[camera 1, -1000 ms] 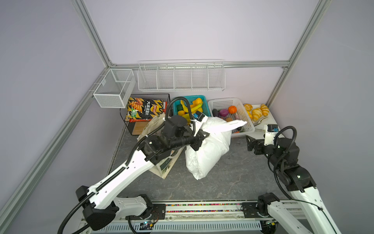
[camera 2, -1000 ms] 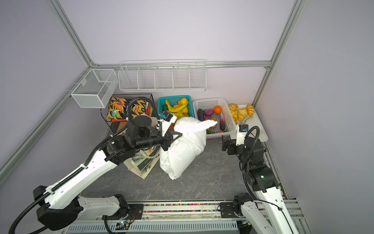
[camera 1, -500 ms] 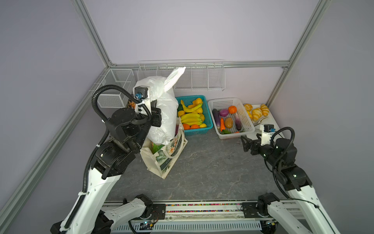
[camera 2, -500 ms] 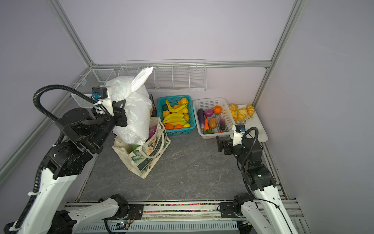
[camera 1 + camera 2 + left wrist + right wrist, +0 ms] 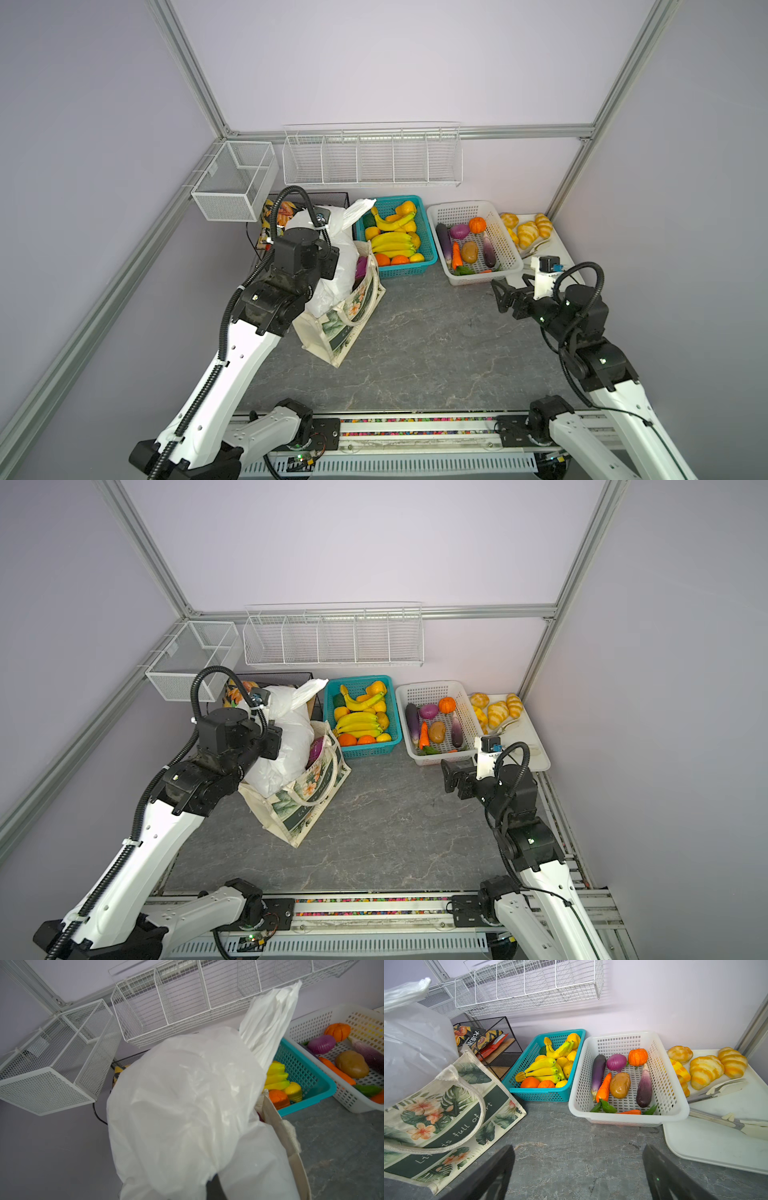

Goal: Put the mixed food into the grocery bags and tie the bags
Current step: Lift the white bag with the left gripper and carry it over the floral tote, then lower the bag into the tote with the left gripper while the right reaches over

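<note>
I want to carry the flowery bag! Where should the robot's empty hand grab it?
Grab the canvas tote by its rope handle, which hangs as a loose loop over the printed side facing the open right gripper. Come from that side, probably slipping one finger under the loop. The white plastic bag covers the top, so the rim is blocked.

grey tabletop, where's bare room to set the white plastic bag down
The widest bare patch of grey marbled tabletop lies between the cream leaf-print canvas tote, the open right claw and the front rail. The back wall is crowded: teal plastic basket, white perforated basket, white tray.
</note>
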### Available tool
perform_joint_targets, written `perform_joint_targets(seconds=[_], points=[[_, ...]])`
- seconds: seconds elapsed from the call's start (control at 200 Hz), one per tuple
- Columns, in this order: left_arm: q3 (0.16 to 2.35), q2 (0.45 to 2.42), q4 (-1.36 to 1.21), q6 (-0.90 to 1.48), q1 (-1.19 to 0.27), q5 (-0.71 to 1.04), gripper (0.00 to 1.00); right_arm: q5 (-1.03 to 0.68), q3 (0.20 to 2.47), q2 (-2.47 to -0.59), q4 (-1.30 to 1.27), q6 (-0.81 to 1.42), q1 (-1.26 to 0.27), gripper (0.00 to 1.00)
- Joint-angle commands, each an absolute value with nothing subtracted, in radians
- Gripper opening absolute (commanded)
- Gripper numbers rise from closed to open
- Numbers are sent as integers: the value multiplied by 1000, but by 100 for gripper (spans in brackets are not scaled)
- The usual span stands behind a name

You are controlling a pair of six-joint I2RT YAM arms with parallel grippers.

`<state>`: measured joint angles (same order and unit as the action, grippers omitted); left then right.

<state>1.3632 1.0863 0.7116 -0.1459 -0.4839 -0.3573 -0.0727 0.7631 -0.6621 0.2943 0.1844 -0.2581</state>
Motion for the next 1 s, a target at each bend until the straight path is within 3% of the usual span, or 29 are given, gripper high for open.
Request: perform_joint_targets(seconds=[0.0,0.195,0.525,0.995], points=[[1401,1077,862,-103,-478,-280,0,-84,752,-662,273,193,-262,99],[1406,1180,984,-45,-464,-214,0,-95,743,-671,264,204,-262,99],[1342,1265,1034,24,-346,82,0,-92,734,-665,265,201,-263,99],[1137,1372,942,67,-327,166,0,-95,725,-669,262,203,-263,99]])
